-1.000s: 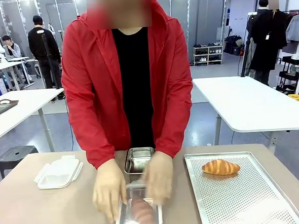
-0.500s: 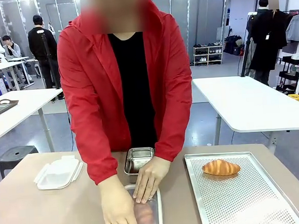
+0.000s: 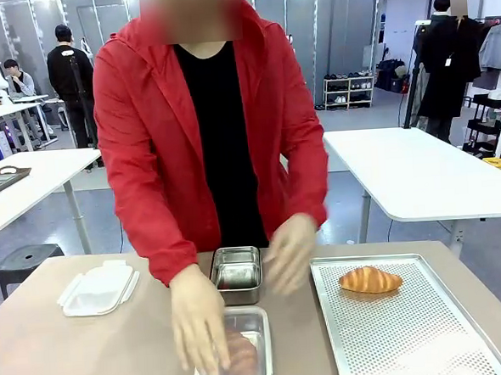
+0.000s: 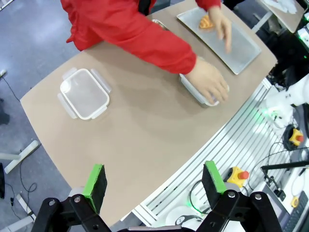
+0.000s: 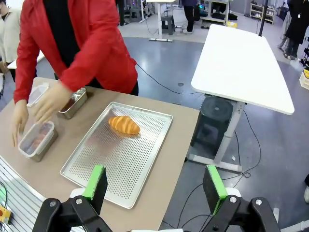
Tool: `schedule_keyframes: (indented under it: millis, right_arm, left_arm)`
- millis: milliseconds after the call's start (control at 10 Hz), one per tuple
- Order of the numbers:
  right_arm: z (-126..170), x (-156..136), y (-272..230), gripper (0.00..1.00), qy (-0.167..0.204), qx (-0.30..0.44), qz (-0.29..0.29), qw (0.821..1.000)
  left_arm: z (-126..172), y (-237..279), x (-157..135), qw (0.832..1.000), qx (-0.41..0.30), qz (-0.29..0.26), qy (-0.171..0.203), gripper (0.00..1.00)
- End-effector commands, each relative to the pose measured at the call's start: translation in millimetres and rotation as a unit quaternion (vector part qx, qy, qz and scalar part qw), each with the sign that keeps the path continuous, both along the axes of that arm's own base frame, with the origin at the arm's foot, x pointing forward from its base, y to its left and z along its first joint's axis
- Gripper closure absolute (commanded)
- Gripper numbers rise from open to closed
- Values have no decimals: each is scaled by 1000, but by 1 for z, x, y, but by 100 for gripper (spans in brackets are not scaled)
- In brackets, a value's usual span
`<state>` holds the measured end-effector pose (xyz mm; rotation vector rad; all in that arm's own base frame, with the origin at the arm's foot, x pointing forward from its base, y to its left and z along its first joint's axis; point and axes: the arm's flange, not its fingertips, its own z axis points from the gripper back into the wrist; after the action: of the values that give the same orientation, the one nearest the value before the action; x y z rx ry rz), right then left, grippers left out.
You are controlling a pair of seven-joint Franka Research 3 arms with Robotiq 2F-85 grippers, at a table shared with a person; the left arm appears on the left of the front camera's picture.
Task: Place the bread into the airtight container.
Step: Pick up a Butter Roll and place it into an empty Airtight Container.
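Left fingers (image 4: pixel 95 185) and right fingers (image 5: pixel 95 186) gape wide, hovering high over the table (image 4: pixel 145 137).

The tan table (image 3: pixel 65 360) carries a white clip-sided lid (image 3: pixel 98 289) at ten o'clock, a steel tin (image 3: pixel 237 273) at twelve, a clear container (image 3: pixel 257 325) at six and a perforated tray (image 3: pixel 412 331) at three.
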<state>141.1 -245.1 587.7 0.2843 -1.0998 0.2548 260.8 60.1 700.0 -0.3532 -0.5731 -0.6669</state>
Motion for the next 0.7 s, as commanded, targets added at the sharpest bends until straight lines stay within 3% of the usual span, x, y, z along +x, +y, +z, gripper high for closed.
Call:
schedule_keyframes:
  millis: [0,200,300,400,600]
  right_arm:
    - [0,0,0,0,0,0,0,1000]
    - [17,17,21,0,-38,-70,26,996]
    - [24,28,33,0,-51,-98,68,992]
    - [31,45,45,0,-49,-127,97,986]
    - [34,88,84,0,-53,-196,190,960]
  left_arm:
    - [1,-1,1,1000,-2,-8,-2,0]
    - [1,-1,1,1000,-2,-8,-2,0]
    - [1,-1,1,1000,-2,-8,-2,0]
    - [1,-1,1,1000,-2,-8,-2,0]
    - [1,-1,1,1000,-2,-8,-2,0]
